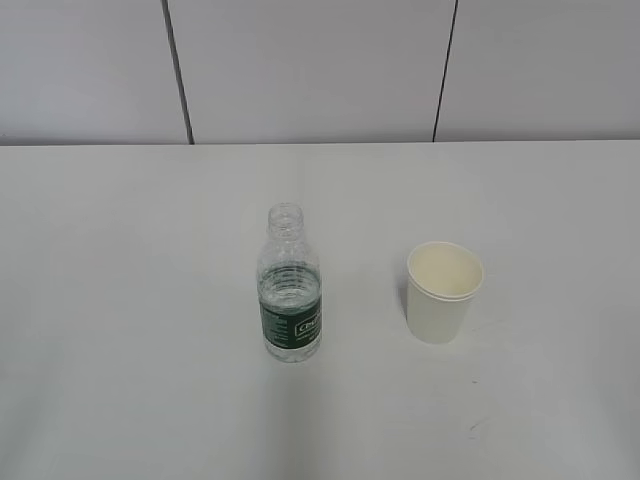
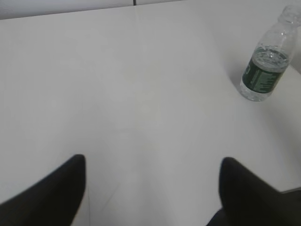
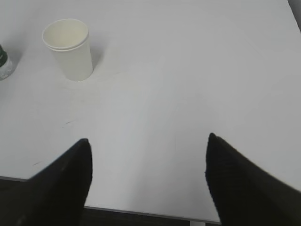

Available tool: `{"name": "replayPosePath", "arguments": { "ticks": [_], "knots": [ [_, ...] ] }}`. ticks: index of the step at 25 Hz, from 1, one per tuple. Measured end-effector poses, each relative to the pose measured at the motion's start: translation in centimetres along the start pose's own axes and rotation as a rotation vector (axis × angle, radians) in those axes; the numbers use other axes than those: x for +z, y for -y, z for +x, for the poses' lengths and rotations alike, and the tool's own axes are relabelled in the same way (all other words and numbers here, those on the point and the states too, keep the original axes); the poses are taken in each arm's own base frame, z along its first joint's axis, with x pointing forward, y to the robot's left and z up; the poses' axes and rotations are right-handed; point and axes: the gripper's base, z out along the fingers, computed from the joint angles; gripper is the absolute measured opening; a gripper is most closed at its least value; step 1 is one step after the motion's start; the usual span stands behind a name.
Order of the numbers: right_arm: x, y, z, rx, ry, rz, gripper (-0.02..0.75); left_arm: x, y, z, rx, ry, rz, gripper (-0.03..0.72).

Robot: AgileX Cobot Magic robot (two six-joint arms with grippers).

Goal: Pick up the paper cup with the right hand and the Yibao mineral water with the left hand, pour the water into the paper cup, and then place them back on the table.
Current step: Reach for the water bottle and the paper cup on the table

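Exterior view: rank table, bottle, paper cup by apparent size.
1. table, by far the largest.
2. Yibao mineral water, taller than the cup.
3. paper cup, shorter but wider; in area it looks close to the bottle, so that ranking is unsure.

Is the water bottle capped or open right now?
Open. The bottle stands upright on the table with its threaded neck bare, no cap.

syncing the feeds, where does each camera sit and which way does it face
Exterior: in front, raised, looking down at a slant on the bottle and cup; no arm shows.
Left wrist: above the table, bottle far right; open left hand below.
Right wrist: cup upper left; open right hand below.
Every view shows the bottle.
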Motion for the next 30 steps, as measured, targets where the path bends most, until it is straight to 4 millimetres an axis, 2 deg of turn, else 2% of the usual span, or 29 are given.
{"name": "replayPosePath", "arguments": {
  "ticks": [2,4,6,8,10,13,15,18,20,22,25,28,30],
  "knots": [
    [0.0,0.0,0.0,0.0,0.0,0.0,0.586,0.2,-0.1,-0.1,-0.003,-0.018,-0.004,0.626],
    [0.0,0.0,0.0,0.0,0.0,0.0,0.585,0.3,-0.1,-0.3,-0.003,-0.022,-0.005,0.621],
    [-0.3,0.0,-0.6,-0.023,0.05,0.002,0.586,0.0,-0.1,-1.1,-0.003,0.049,-0.012,0.609],
    [-0.6,0.1,-2.1,-0.039,0.189,0.008,0.585,-0.4,-0.2,-2.9,-0.001,0.216,-0.021,0.603],
    [0.5,0.1,-4.4,-0.045,0.262,0.009,0.585,0.1,-0.4,-4.7,0.025,0.338,-0.038,0.594],
    [3.9,0.0,-7.4,-0.058,0.308,0.002,0.585,3.5,-0.7,-5.7,0.061,0.352,-0.051,0.591],
    [6.3,-0.1,-8.9,-0.064,0.34,-0.003,0.585,6.3,-0.8,-6.0,0.02,0.401,-0.042,0.587],
    [10.3,-0.3,-10.5,-0.073,0.364,-0.009,0.586,9.2,-1.1,-6.3,-0.061,0.45,-0.05,0.577],
    [12.5,-0.4,-11.4,-0.075,0.389,-0.012,0.585,11.0,-1.4,-6.5,-0.079,0.42,-0.061,0.573],
    [14.6,-0.5,-11.6,-0.076,0.379,-0.017,0.586,12.6,-1.6,-6.6,-0.086,0.384,-0.071,0.574],
    [17.9,-0.7,-10.8,-0.047,0.34,-0.031,0.586,15.4,-1.4,-6.5,-0.084,0.32,-0.061,0.571],
    [20.2,-1.0,-9.6,-0.041,0.364,-0.04,0.585,18.3,-0.1,-6.1,-0.052,0.269,-0.005,0.569],
    [21.1,-1.1,-8.8,-0.049,0.366,-0.047,0.585,19.9,1.1,-5.7,-0.021,0.249,0.042,0.569]
  ]
}}
